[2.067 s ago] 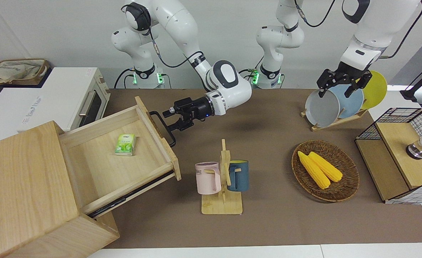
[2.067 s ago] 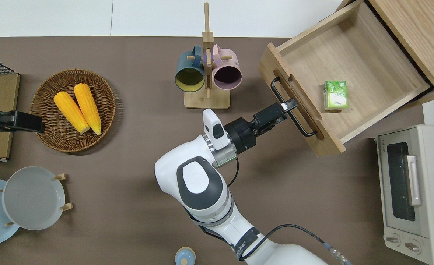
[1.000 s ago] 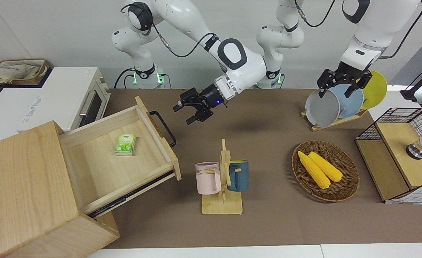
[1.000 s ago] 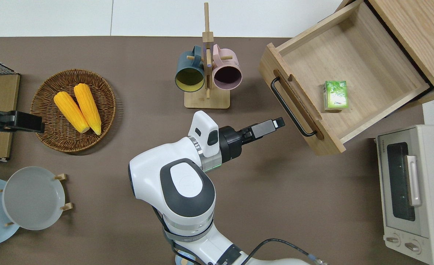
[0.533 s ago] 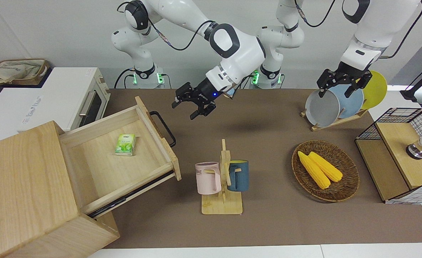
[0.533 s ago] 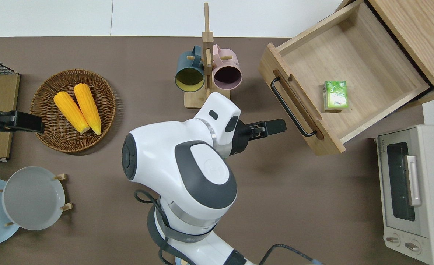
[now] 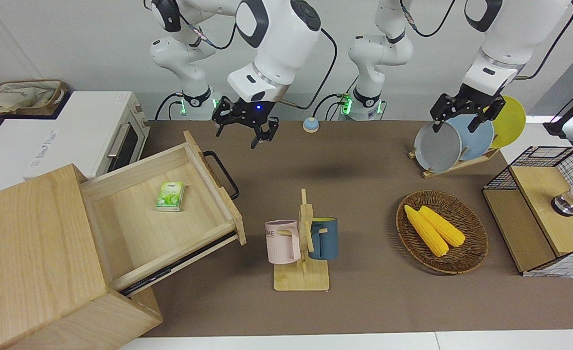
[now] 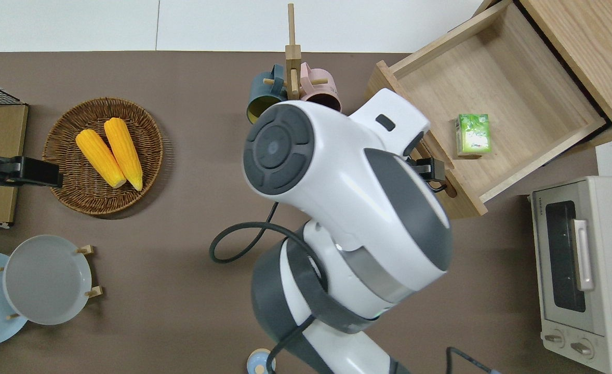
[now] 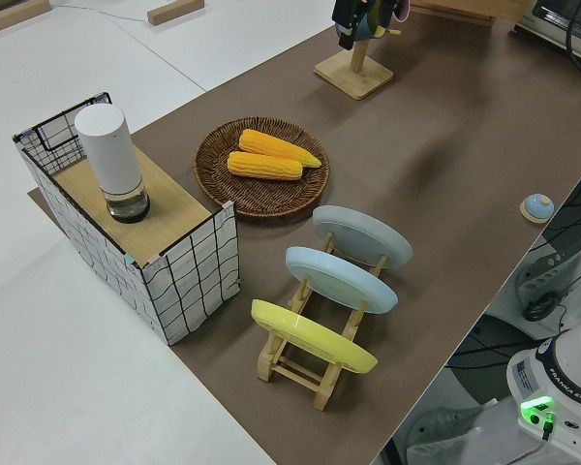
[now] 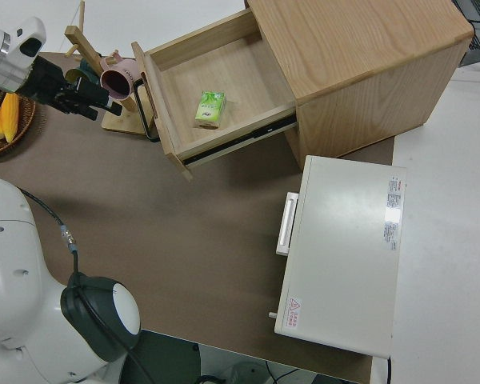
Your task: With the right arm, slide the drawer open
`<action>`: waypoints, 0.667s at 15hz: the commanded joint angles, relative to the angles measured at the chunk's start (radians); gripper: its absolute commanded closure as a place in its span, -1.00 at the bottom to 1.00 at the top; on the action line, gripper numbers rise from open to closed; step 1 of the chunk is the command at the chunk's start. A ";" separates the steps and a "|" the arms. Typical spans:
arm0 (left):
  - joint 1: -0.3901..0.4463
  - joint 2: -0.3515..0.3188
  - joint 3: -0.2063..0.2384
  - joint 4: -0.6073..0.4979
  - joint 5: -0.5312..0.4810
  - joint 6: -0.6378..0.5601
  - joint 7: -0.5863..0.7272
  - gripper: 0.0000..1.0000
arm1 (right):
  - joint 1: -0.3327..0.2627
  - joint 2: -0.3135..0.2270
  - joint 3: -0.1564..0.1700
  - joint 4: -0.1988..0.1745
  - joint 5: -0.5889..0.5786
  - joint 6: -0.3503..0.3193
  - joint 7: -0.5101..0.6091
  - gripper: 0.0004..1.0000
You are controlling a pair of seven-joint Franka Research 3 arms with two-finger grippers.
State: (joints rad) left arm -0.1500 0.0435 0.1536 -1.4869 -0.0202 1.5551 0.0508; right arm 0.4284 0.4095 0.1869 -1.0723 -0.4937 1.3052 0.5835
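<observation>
Now the right arm (image 7: 272,34) was folded high, its forearm pointing down and its gripper (image 7: 244,130) hanging in the air with the jaws spread and nothing between them, clear of the black bar handle (image 7: 223,174). The drawer (image 7: 160,218) stood pulled well out of the wooden box (image 7: 28,253), a small green packet (image 7: 170,196) lying on its floor. From overhead the arm's bulk covered most of the handle and part of the mug rack (image 8: 291,57) beside the drawer. The left arm was parked, its gripper (image 7: 463,115) open.
</observation>
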 commanded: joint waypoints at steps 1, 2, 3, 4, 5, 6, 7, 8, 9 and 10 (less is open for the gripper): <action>-0.017 0.013 0.017 0.020 0.012 0.000 0.008 -0.99 | -0.081 -0.050 0.008 -0.009 0.098 0.034 -0.089 -0.96; -0.017 0.013 0.017 0.020 0.012 0.000 0.008 -1.00 | -0.107 -0.064 0.005 -0.009 0.128 0.035 -0.123 -0.96; -0.017 0.013 0.017 0.020 0.012 0.000 0.008 -1.00 | -0.137 -0.076 -0.001 -0.009 0.161 0.037 -0.158 -0.96; -0.017 0.013 0.017 0.020 0.012 0.000 0.008 -0.99 | -0.161 -0.086 -0.006 -0.009 0.188 0.037 -0.190 -0.96; -0.017 0.013 0.017 0.020 0.012 0.000 0.008 -0.99 | -0.187 -0.095 -0.015 -0.011 0.217 0.037 -0.221 -0.96; -0.017 0.013 0.017 0.020 0.012 0.000 0.008 -0.99 | -0.203 -0.103 -0.027 -0.011 0.240 0.037 -0.246 -0.96; -0.017 0.013 0.017 0.020 0.012 0.000 0.008 -1.00 | -0.218 -0.110 -0.047 -0.012 0.268 0.037 -0.267 -0.96; -0.017 0.013 0.017 0.020 0.012 0.000 0.008 -1.00 | -0.229 -0.116 -0.070 -0.014 0.299 0.037 -0.293 -0.97; -0.017 0.013 0.017 0.020 0.012 0.000 0.008 -0.99 | -0.235 -0.121 -0.098 -0.015 0.332 0.037 -0.316 -0.97; -0.017 0.013 0.017 0.020 0.012 0.000 0.008 -1.00 | -0.235 -0.124 -0.139 -0.018 0.369 0.042 -0.338 -0.97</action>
State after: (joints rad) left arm -0.1500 0.0435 0.1536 -1.4869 -0.0202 1.5551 0.0508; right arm 0.2169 0.3079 0.1151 -1.0703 -0.2273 1.3232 0.3176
